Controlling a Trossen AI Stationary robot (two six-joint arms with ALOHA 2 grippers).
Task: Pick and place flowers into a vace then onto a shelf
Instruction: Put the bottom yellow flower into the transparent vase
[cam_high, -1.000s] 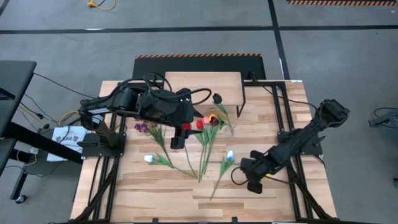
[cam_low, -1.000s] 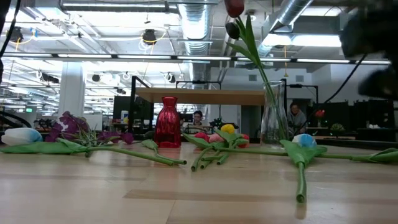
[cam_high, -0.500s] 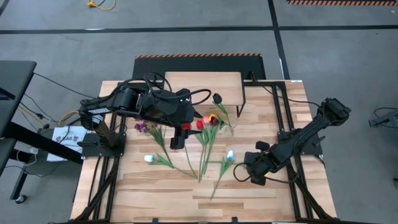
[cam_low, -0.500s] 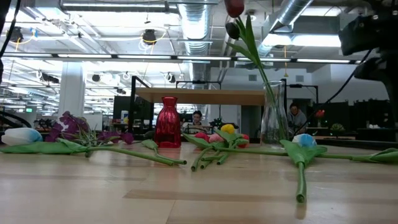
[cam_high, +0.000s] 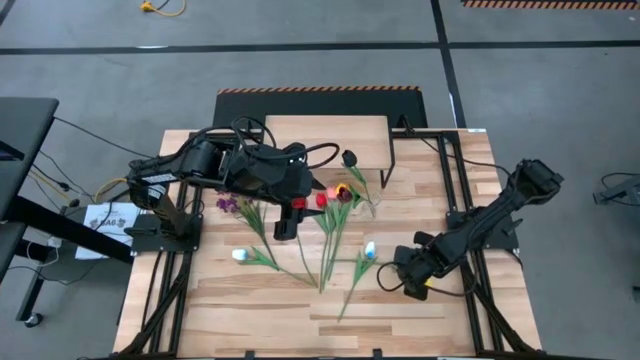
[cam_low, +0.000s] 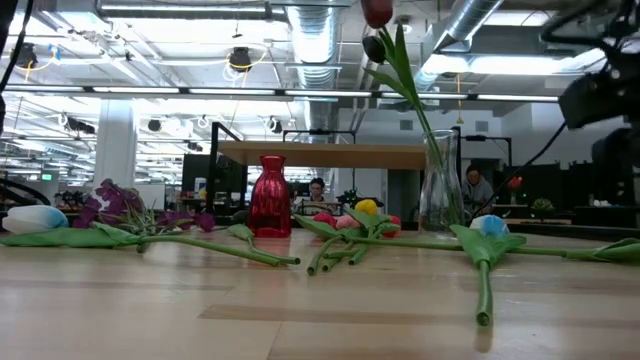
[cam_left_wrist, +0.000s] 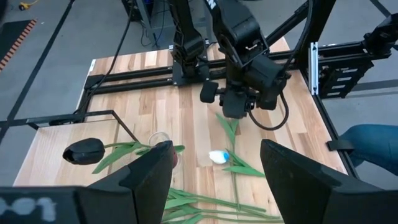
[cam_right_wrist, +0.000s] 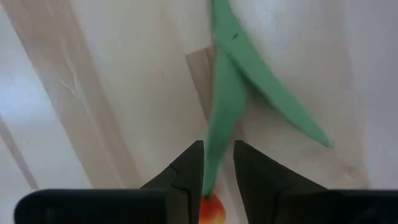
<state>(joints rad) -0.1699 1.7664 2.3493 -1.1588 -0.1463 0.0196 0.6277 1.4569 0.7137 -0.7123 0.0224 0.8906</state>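
— Start at the near edge. What is the right gripper (cam_high: 412, 268) doing?

— It hangs above the table just beside the stem of the red-and-yellow tulip (cam_high: 370, 250), which lies flat on the planks. Its own camera looks down on that green stem through a narrow gap; the fingers (cam_right_wrist: 189, 167) stand slightly apart and pinch nothing. I judge it is lined up along the stem so a straight drop would straddle it.

— And the left gripper (cam_high: 287, 218)?

— Farther in, over the middle, fingers (cam_left_wrist: 155, 171) partly open and empty (waiting, by the look of it), above the heap of red and yellow tulips (cam_high: 335, 195).

— Where do the flowers go?

— Into the clear glass vase (cam_low: 440, 185) beyond that heap. A near-black tulip (cam_low: 374, 47) already leans out of it, with a red bloom beside it. A ribbed red vase (cam_low: 269, 197) stands to the side. Loose ones lie around: a bunch of small purple blossoms (cam_high: 228, 205) and two white tulips (cam_high: 240, 255).

— The shelf?

— The small light-wood board on thin black legs (cam_high: 330, 130) at the far edge, bare, presumably kept for the filled vase.

— The surface?

— A pale plank tabletop (cam_high: 250, 310); it looks smooth, so I would guess a thin stem could slide or roll when nudged.

— Behind it?

— An open workshop with ceiling ducts (cam_low: 315, 40), and two seated people (cam_low: 478, 187) far back.
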